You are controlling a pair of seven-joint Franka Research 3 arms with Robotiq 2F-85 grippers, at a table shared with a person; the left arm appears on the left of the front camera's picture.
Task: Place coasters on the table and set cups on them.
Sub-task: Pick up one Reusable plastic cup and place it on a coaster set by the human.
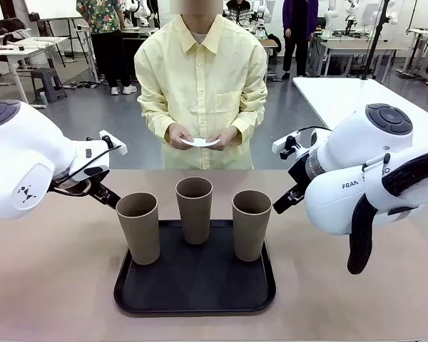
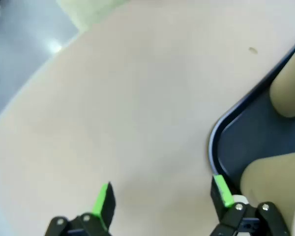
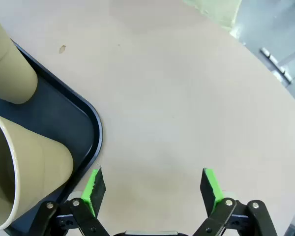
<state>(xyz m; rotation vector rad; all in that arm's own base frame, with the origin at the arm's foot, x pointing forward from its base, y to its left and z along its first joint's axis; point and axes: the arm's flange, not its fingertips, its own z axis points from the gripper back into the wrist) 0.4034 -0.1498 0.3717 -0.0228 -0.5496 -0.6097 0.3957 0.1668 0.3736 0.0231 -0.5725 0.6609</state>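
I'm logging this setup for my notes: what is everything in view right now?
cups: three, brown-taupe, upright on the tray.
tray: one, black, on the table, near side.
table: one, beige, between robot and person.
coasters: count unclear, white, held at the far side.
person's hands: two, holding the coasters.
left tool: one, black with green pads, open over bare table beside the tray.
right tool: one, black with green pads, open over bare table beside the tray.
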